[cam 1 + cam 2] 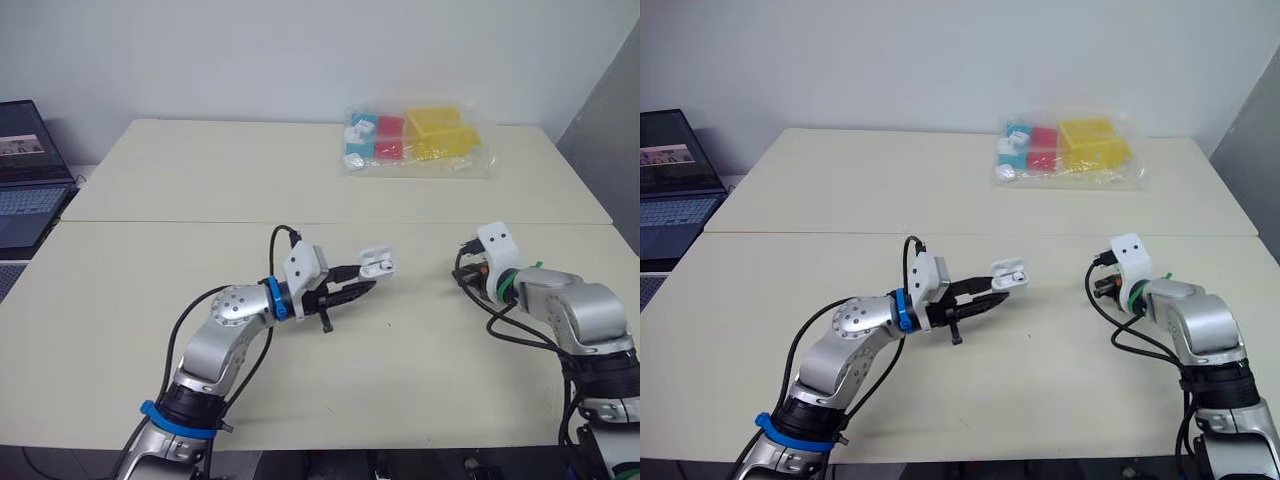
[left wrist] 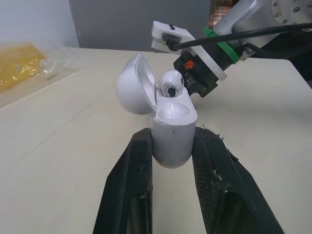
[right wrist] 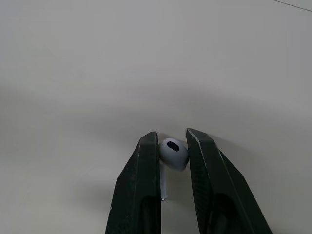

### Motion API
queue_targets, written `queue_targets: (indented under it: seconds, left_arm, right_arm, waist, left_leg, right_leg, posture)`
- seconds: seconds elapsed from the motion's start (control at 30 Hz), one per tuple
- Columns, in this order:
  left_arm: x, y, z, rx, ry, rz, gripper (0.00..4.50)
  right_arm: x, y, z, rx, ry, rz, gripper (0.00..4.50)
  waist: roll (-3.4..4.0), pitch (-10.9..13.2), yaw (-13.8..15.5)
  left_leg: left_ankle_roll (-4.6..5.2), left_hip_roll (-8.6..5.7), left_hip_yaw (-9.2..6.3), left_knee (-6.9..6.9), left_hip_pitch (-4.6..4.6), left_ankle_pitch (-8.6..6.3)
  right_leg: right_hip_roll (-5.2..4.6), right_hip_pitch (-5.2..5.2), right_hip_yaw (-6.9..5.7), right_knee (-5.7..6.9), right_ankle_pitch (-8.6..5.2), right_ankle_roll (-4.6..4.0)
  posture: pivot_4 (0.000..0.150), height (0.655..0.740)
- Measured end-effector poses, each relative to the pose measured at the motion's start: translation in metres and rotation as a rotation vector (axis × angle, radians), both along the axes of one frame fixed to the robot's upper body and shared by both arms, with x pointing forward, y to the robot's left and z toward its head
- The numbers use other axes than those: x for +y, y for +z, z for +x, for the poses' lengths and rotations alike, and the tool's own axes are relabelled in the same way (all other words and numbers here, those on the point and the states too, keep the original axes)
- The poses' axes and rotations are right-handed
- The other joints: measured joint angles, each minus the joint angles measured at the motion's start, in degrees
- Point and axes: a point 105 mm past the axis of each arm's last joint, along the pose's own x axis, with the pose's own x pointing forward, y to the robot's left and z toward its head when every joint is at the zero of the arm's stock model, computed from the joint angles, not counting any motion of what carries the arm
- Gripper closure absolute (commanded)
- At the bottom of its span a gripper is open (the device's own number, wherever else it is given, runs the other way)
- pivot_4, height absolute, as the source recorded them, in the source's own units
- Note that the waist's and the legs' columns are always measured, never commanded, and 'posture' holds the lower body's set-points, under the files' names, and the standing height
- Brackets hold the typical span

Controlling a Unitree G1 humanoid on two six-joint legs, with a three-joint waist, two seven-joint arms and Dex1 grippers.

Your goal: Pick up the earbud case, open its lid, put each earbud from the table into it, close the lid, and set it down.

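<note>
My left gripper [image 1: 368, 279] is shut on the white earbud case [image 1: 377, 265], holding it above the middle of the table. In the left wrist view the case [image 2: 171, 131] stands upright between the black fingers [image 2: 130, 180] with its lid swung open, and one white earbud [image 2: 170, 84] sits in a socket. To the right, my right gripper [image 1: 466, 272] is low over the table. In the right wrist view its fingers [image 3: 146, 175] are shut on the second earbud [image 3: 174, 152], stem pointing back toward the wrist. I cannot tell whether this earbud touches the table.
A clear plastic bag [image 1: 415, 140] of yellow, red and blue boxes lies at the back right of the table. A laptop [image 1: 25, 170] stands off the left side. The table's front edge [image 1: 400, 445] runs close below both arms.
</note>
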Motion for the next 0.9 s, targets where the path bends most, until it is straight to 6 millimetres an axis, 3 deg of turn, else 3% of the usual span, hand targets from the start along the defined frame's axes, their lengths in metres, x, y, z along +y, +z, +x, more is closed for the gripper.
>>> queue_targets:
  seconds: [0.27,0.57,0.73,0.9]
  left_arm:
    - [0.002,0.0,0.0,-0.005,-0.001,0.008,3.72]
    - [0.003,0.0,-0.001,-0.015,-0.014,0.018,3.72]
    - [0.005,-0.001,-0.001,-0.015,-0.013,0.026,3.72]
    - [0.007,-0.002,-0.001,-0.01,-0.007,0.036,3.72]
  right_arm:
    - [-0.003,0.014,-0.03,0.012,0.213,-0.056,4.07]
    - [0.0,0.001,-0.08,0.095,0.719,-0.261,4.07]
    - [-0.003,-0.007,-0.091,0.125,0.927,-0.354,4.07]
    - [-0.013,-0.014,-0.089,0.162,1.002,-0.397,4.07]
  waist:
    - [0.0,0.0,0.0]
    - [-0.01,0.0,-0.1]
    - [-0.01,0.0,0.0]
    - [-0.01,0.0,0.0]
  left_leg:
    - [0.0,-0.01,-0.01,0.01,0.01,0.0]
    - [0.0,0.01,0.04,0.04,0.08,0.0]
    - [0.0,0.01,0.04,0.06,0.1,0.0]
    - [-0.01,0.01,0.07,0.07,0.11,0.0]
  right_leg:
    - [0.0,0.01,-0.02,-0.01,-0.01,0.01]
    - [0.03,0.03,-0.03,-0.01,-0.01,0.02]
    - [0.03,0.05,-0.06,0.03,0.0,0.01]
    - [0.02,0.04,0.01,0.03,0.0,0.01]
  posture:
    - [0.15,0.74]
    - [0.15,0.74]
    - [0.15,0.74]
    - [0.15,0.74]
